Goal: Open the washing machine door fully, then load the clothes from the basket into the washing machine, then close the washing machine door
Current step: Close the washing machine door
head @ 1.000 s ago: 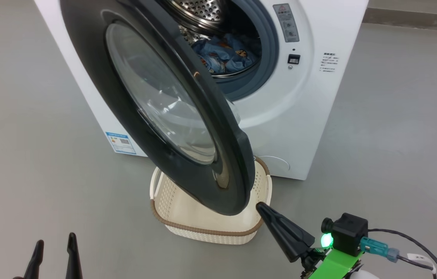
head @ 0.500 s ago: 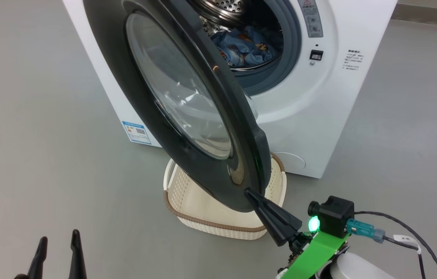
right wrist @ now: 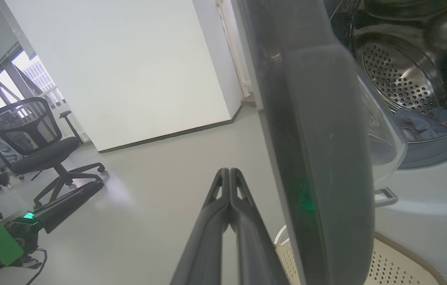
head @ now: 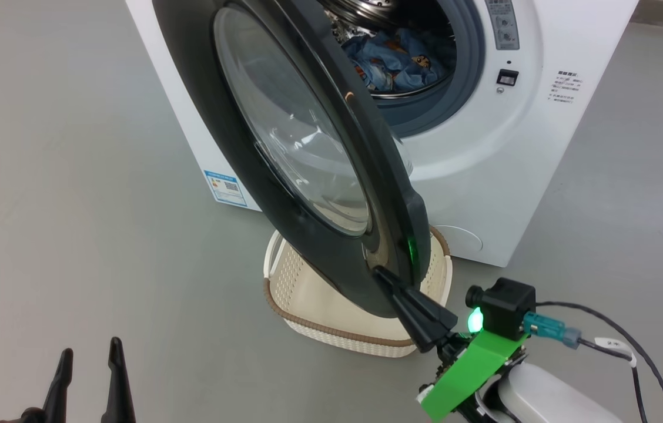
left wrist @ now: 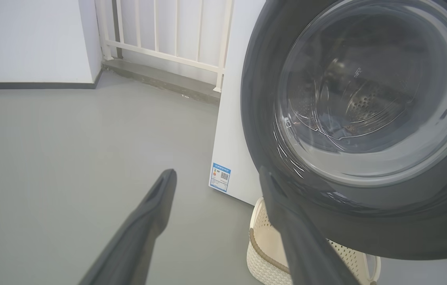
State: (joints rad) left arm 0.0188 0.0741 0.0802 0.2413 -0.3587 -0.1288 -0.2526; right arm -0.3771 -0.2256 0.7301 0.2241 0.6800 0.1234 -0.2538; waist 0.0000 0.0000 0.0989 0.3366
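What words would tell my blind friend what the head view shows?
The shut right gripper has its tip at the bottom edge of a half-open black washer door. Blue clothes lie inside the washer, a cream basket sits under the door, and the open left gripper is lower left.

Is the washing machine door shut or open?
Open: the washing machine door stands angled away from the machine's front; clothes show in the drum.

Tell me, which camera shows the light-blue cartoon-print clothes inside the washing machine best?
The head view: the light-blue printed fabric clothes lie in plain sight inside the white boxy washing machine, beyond the round glossy black door. The right wrist view catches just a blue corner; the left wrist view looks through the door's glass, too murky to tell.
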